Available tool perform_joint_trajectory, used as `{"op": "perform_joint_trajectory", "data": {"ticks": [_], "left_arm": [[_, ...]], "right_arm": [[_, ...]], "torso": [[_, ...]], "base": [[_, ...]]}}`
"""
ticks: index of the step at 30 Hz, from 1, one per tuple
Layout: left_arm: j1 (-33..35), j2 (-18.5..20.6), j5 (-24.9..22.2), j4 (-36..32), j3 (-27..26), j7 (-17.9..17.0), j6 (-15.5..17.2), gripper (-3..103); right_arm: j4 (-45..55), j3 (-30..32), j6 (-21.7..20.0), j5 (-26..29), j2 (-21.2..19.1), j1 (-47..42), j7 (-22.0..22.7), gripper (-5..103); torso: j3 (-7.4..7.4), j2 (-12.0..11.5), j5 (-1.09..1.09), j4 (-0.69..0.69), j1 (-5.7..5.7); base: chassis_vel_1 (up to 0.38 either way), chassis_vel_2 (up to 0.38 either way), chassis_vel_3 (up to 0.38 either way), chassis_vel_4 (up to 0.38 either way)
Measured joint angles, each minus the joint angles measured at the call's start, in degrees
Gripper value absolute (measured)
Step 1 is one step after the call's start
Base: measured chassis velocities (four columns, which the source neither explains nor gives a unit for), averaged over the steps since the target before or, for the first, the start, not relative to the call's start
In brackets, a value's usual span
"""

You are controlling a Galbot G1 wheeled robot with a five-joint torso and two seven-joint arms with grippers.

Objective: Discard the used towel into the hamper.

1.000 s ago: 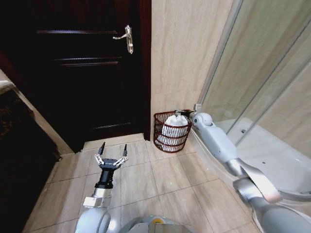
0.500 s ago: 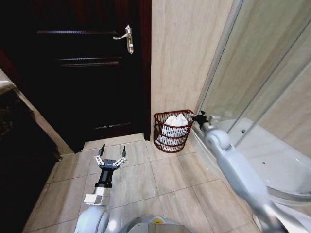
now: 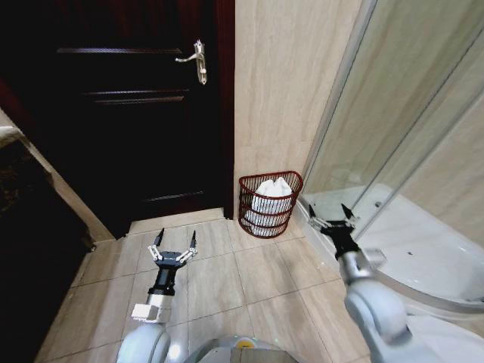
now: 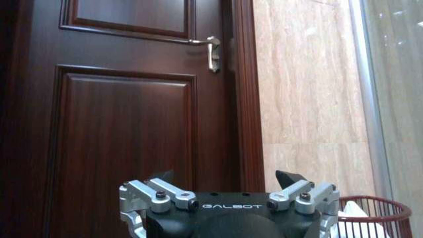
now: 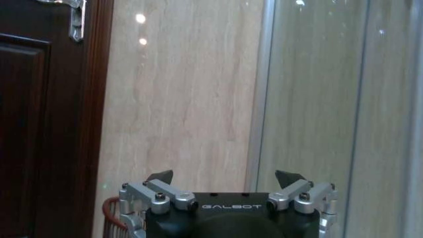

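The hamper [image 3: 270,217], a round dark red wire basket, stands on the tiled floor against the beige wall beside the door. A white towel [image 3: 272,192] lies bunched inside it, rising just above the rim. My right gripper [image 3: 330,218] hangs open and empty to the right of the hamper, by the shower base. Over the floor tiles to the left and nearer me, my left gripper [image 3: 175,240] is open and empty too. The left wrist view catches the hamper's rim [image 4: 377,206] with towel [image 4: 353,210] inside; the right wrist view shows a sliver of the hamper [image 5: 111,218].
A dark wooden door [image 3: 136,106] with a metal handle [image 3: 198,60] fills the wall to the left of the hamper. A glass shower enclosure [image 3: 408,136] with a white base [image 3: 423,249] stands to the right. A dark counter edge [image 3: 23,174] is at far left.
My right arm has drawn back from the hamper's rim toward me and up, with its gripper empty. The towel stays in the hamper. The left arm has not moved.
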Motion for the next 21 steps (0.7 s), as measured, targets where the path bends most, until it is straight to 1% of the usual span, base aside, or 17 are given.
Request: {"op": "perform_joint_trajectory", "data": {"ticks": [2,3,4,6,8,13,21], "left_arm": [[-0.2,0.4,-0.3,0.0,-0.1,0.1,0.2,100],[-0.2,0.5,-0.5,-0.1,-0.1,0.2,0.4,100],[-0.2,0.5,-0.5,-0.1,-0.1,0.2,0.4,100],[-0.5,0.9,-0.6,-0.2,-0.1,0.2,0.6,100],[-0.8,1.1,-0.7,-0.3,0.1,0.4,0.6,100],[-0.8,1.2,-1.0,-0.8,0.2,0.7,0.6,100],[0.1,1.7,-1.6,-1.1,-0.5,0.8,-0.8,100]], "right_arm": [[1.7,-0.4,1.3,-3.3,3.5,-3.3,-1.1,100],[2.1,-0.5,1.8,-4.9,4.6,-4.3,-1.4,100],[2.1,-0.5,1.8,-4.9,4.6,-4.3,-1.4,100],[2.9,-1.0,2.8,-8.0,7.1,-5.6,-1.7,100],[3.5,-1.5,2.9,-9.0,8.5,-6.1,-1.4,100],[4.2,-1.8,2.1,-9.3,9.4,-6.5,-1.0,100],[4.5,-1.7,0.5,-8.2,8.5,-6.4,0.5,100]], "torso": [[0.00,0.0,0.00,-0.01,0.00],[0.00,0.0,0.00,-0.01,0.00],[0.00,0.0,0.00,-0.01,0.00],[0.00,0.0,0.02,0.00,0.00],[0.00,0.0,0.01,0.00,0.01],[0.01,0.0,0.01,0.00,0.01],[0.01,0.0,0.02,0.01,0.01]], "base": [[0.000,0.000,0.000,0.000],[0.000,0.000,0.000,0.000],[0.000,0.000,0.000,0.000],[0.000,0.000,0.000,0.000],[0.000,0.000,0.000,0.000],[0.000,0.000,0.000,0.000],[0.000,0.000,0.000,0.000]]}}
